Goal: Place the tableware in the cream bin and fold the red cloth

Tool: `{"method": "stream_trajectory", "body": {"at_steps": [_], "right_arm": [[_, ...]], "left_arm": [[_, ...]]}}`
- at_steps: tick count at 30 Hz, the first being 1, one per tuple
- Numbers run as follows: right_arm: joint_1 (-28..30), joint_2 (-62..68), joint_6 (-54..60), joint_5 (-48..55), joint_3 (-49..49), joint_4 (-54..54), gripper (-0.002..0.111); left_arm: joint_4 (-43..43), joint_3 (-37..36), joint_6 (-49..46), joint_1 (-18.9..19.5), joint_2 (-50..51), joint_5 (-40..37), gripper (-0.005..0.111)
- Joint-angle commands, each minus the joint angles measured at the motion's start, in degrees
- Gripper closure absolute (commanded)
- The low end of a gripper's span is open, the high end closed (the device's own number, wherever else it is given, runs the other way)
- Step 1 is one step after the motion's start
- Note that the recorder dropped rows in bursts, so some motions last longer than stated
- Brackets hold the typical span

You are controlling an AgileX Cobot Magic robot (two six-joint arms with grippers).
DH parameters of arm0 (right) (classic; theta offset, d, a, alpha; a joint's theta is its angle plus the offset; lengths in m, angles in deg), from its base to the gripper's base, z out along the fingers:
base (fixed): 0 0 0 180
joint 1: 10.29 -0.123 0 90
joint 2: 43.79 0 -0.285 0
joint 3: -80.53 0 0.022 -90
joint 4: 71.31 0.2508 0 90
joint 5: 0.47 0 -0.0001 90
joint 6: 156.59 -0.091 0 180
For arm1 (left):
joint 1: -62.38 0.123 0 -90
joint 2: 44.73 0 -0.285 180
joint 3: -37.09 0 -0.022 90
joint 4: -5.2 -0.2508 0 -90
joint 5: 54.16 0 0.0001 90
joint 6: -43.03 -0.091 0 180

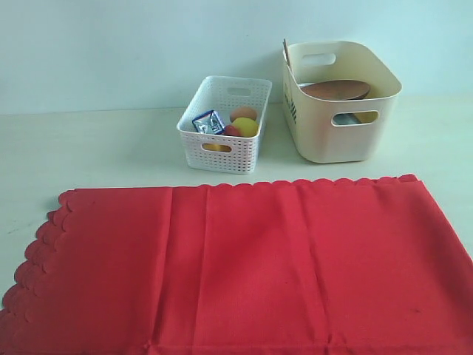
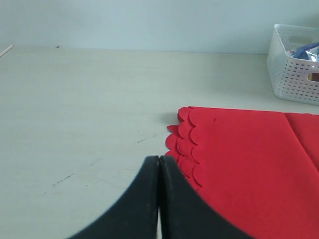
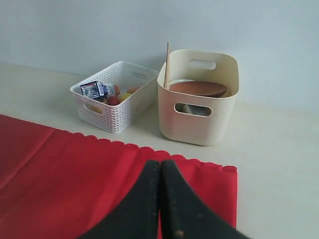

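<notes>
Starting at the left: the left claw [image 2: 159, 164] is pressed together with nothing in it. It hangs over bare bench [image 1: 89, 148] just beside the scalloped left end of the red cloth [image 1: 244, 259], which looks like a sensible spot for taking that end.

The cloth lies flat along the near edge of the bench and runs almost from side to side. At its left end the scallops sit in several stacked rows, so I'd judge layers are lying on each other there. How far the folding has got, I cannot say.

Off toward the bench's far left lies a thin pale stick [image 2: 6, 50], too small to identify.

Toward the far edge stands the white basket [image 1: 224, 133] with food and a blue packet [image 1: 208, 121] inside, kept apart from the dishes.

Just right of it is the cream bin [image 1: 340, 100], close but not touching. The brown plate [image 1: 336, 89] lies across its top and chopsticks [image 1: 286, 53] lean up in its left corner. Metal glints through the handle cutout, likely the cup [image 3: 192, 109]. The tableware looks mostly stowed.

The right claw [image 3: 160, 167] is also pressed together and empty. It is high up and well short of the cloth's far right corner, so it doesn't look ready to pinch there yet.
</notes>
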State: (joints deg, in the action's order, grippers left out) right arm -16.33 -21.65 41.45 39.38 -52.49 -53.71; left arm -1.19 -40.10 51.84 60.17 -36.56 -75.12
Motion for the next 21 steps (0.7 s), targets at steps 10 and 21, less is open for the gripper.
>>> {"method": "stream_trajectory", "body": {"at_steps": [10, 21], "right_arm": [[0.1, -0.3, 0.3, -3.8, 5.1, 0.3, 0.108], [0.1, -0.3, 1.0, -9.9, 9.5, -0.1, 0.108]], "left_arm": [[0.0, 0.0, 0.2, -0.4, -0.4, 0.6, 0.107], [0.0, 0.0, 0.2, -2.5, -0.4, 0.3, 0.107]]}}
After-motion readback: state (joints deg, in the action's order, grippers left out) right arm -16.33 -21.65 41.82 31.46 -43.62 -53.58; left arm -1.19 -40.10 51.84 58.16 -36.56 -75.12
